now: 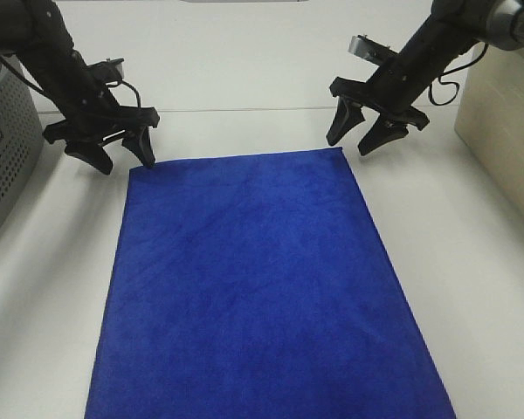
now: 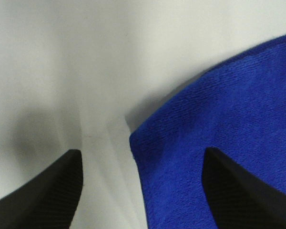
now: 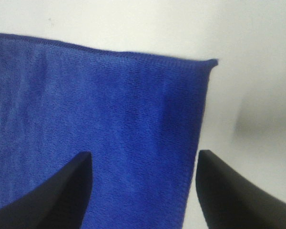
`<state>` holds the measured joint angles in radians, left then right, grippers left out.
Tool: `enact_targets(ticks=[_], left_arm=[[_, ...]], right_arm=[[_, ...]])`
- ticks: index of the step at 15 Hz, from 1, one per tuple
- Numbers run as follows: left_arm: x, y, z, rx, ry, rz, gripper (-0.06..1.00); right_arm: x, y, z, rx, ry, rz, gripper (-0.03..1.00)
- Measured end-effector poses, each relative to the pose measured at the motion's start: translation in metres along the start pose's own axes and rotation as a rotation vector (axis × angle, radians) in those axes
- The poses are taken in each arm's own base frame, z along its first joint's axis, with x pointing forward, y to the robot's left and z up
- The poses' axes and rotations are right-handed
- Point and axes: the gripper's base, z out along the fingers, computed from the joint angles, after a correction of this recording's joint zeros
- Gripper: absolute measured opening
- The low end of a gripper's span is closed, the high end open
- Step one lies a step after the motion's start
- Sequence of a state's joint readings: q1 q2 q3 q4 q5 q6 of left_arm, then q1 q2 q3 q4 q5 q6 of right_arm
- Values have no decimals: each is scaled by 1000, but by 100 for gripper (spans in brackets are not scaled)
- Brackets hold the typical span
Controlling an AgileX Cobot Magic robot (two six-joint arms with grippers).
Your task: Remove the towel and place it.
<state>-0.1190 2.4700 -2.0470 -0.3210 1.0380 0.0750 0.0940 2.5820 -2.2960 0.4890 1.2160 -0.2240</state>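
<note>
The left pincer (image 1: 125, 161) stands with its jaws apart and nothing between them, low over the table (image 1: 472, 288), straddling one far corner of the towel (image 1: 253, 288). The right pincer (image 1: 349, 144) is spread wide too and holds nothing, hanging a little higher over the other far corner. From both pincers the towel runs flat and smooth along the table toward the near edge of the high view, its far hem lying just under the two sets of fingertips. Beyond the left pincer, on the side away from the towel, stands a grey perforated basket (image 1: 4, 148); its inside does not show. Beyond the right pincer, also away from the towel, is a pale box-like thing (image 1: 506, 131), cut off by the frame. The left wrist view adds that one finger (image 2: 47, 191) is over bare table and the other (image 2: 243, 191) over blue pile. The right wrist view shows the thin stitched hem and the squared corner lying just inside the outer finger (image 3: 238, 191).
</note>
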Motion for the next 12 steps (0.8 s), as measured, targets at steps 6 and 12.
enact_targets(ticks=[6, 12], left_arm=[[2, 2, 17, 37, 15, -36, 67], [-2, -3, 25, 107, -17, -39, 67]], right_arm=[[2, -27, 6, -53, -3, 49, 63], [1, -33, 26, -102, 9, 50, 62]])
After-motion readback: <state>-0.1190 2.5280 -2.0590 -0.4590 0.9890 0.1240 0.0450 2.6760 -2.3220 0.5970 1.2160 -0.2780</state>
